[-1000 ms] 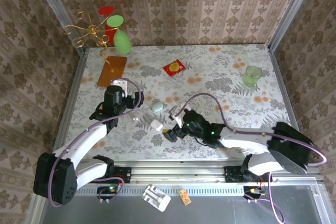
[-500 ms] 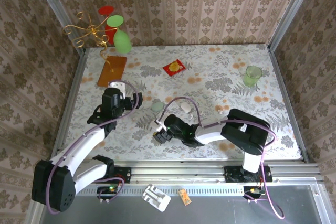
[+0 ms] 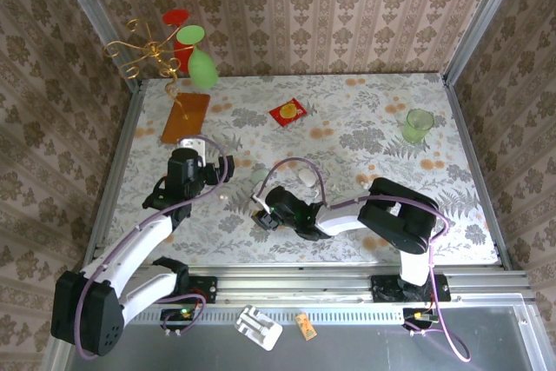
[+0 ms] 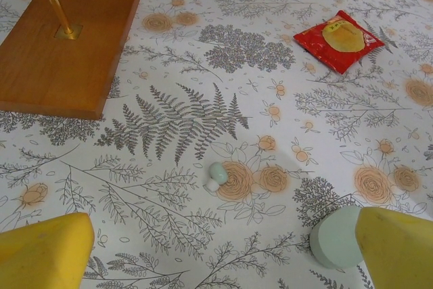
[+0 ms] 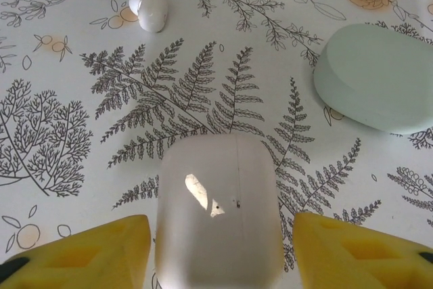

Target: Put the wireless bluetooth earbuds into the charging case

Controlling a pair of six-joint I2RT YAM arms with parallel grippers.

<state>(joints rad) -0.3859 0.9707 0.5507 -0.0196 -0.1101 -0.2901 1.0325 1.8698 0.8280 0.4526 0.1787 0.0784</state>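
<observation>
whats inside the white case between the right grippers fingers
Hidden: the white case lies shut, only shell and seam showing, between the fingers of the open right gripper. A white earbud lies outside, beyond it.

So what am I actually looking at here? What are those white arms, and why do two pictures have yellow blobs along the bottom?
Those are two robot arms bolted at the near edge of a table, each ending in a two-finger gripper. One picture comes from a fixed camera above, looking down. The other two come from small cameras on the wrists, and the yellow shapes are each gripper's own fingers.

The left gripper is open above the flowered table. A tiny mint earbud and a mint case lie in front of it, with a red packet and a wooden base farther off.

The right gripper is open, with one finger on either side of a white case, not yet closed on it. A white earbud lies beyond. A green cup stands far right.
</observation>
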